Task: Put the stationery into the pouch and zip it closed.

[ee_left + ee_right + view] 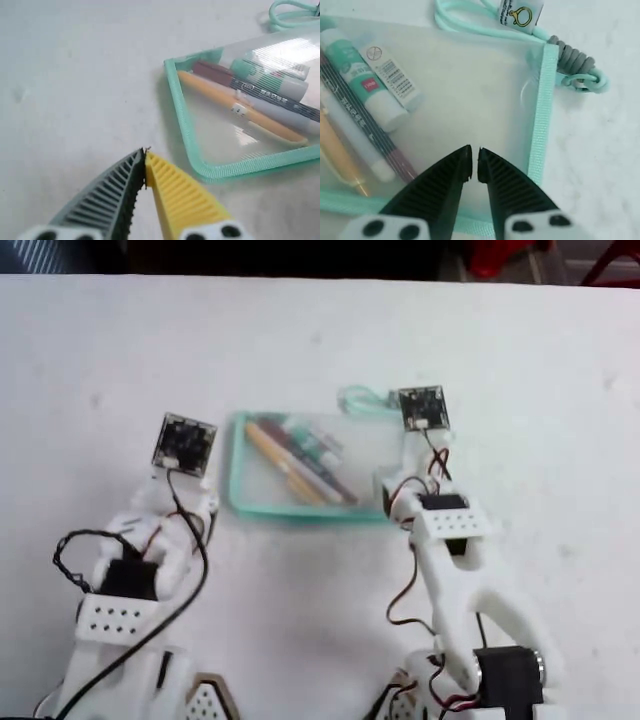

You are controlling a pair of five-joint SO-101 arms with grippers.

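A clear pouch with a mint green rim point(240, 465) lies flat mid-table. Inside it are an orange pen point(235, 107), a dark pen point(365, 135), a green-and-white glue stick point(360, 75) and a small white tube point(390, 75). My left gripper point(145, 152) is shut on nothing, low over bare table just off the pouch's corner point(172, 65). My right gripper point(475, 160) hovers over the pouch's clear face near its side rim point(540, 120), fingers together with only a hairline gap. A grey coiled cord point(572, 57) with a mint clasp sits at that rim's corner.
A mint strap point(470, 25) with a white tag point(520, 12) loops off the pouch's far corner. The left arm point(120, 590) and right arm point(450, 540) stand at the near edge on either side of the pouch. White tabletop point(520, 360) stretches all round.
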